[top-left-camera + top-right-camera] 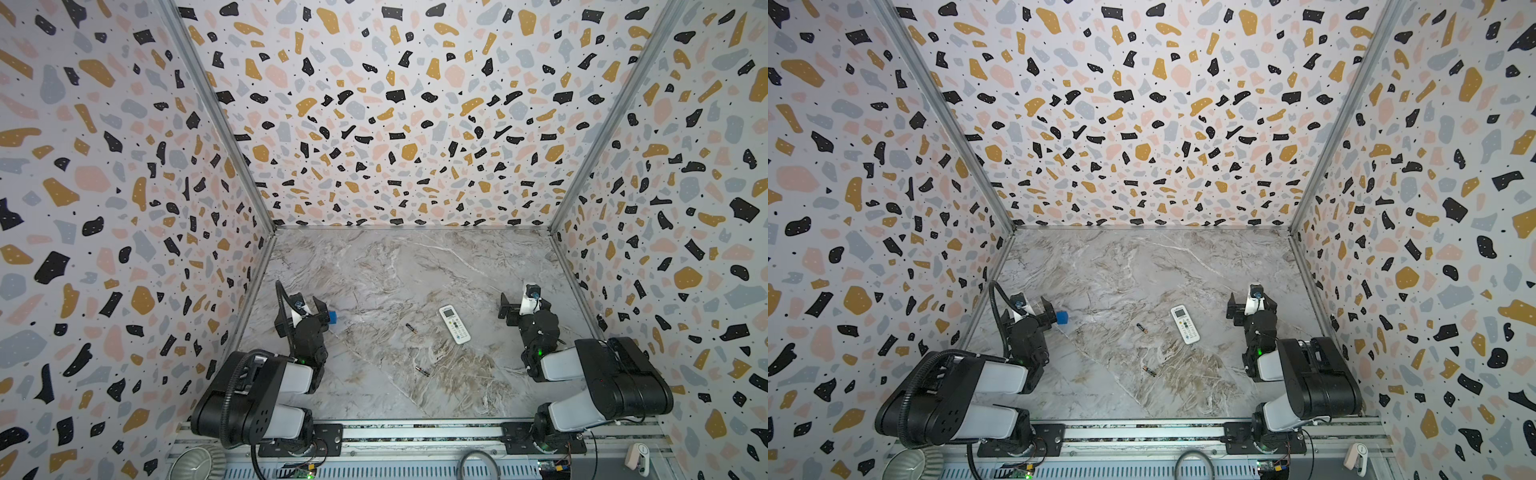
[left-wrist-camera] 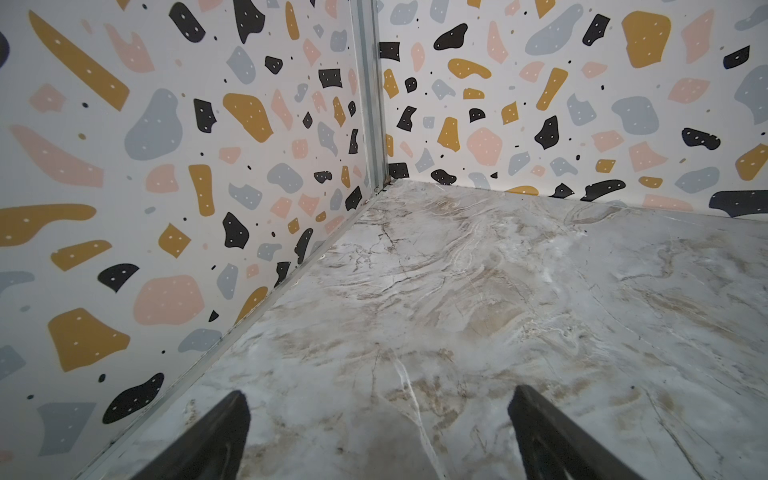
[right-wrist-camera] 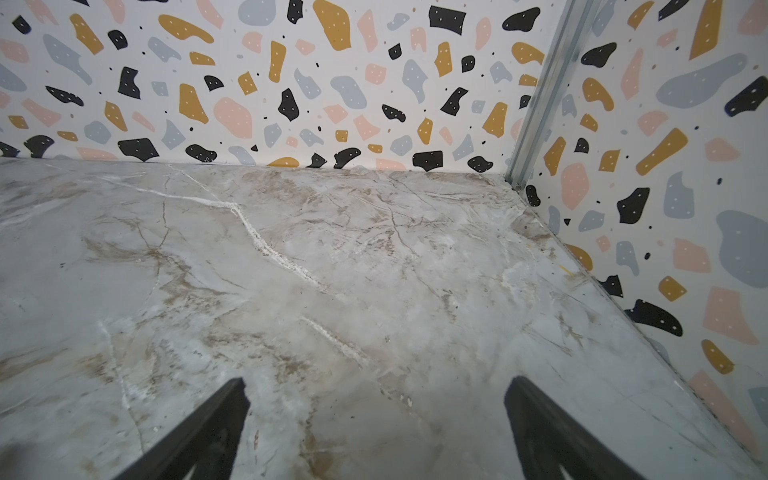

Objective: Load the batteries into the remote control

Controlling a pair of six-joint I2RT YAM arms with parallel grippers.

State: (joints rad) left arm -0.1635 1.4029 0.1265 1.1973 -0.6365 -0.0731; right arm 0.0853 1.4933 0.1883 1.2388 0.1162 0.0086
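- The remote control (image 1: 454, 324) lies flat on the marble table (image 1: 374, 266), buttons up, a little right of the middle. Its small screen end points toward the back wall, and the whole body is angled slightly.
- The back battery (image 1: 411, 328) lies on the table just left of the remote control, near it but not touching.
- The front battery (image 1: 422, 371) lies closer to the front edge, apart from both the remote control and the back battery. Both top views show it loose on the bare marble (image 1: 1150, 371).
- The left gripper (image 1: 302, 309) sits by the left side of the table, well apart from the remote control and both batteries. Its jaws are spread wide.
- From its own wrist camera, the left gripper (image 2: 379, 392) has nothing between the two dark fingers, only bare marble. It faces the back left corner of the speckled walls (image 2: 166, 166).
- A small blue block (image 1: 332, 317) shows just beside the left gripper. I cannot tell whether it touches the gripper.
- The right gripper (image 1: 524, 307) sits by the right side of the table, to the right of the remote control and clear of it, with its jaws also spread wide.
- The right wrist camera shows the right gripper (image 3: 377, 380) empty, with bare marble between the fingers, facing the back right corner.
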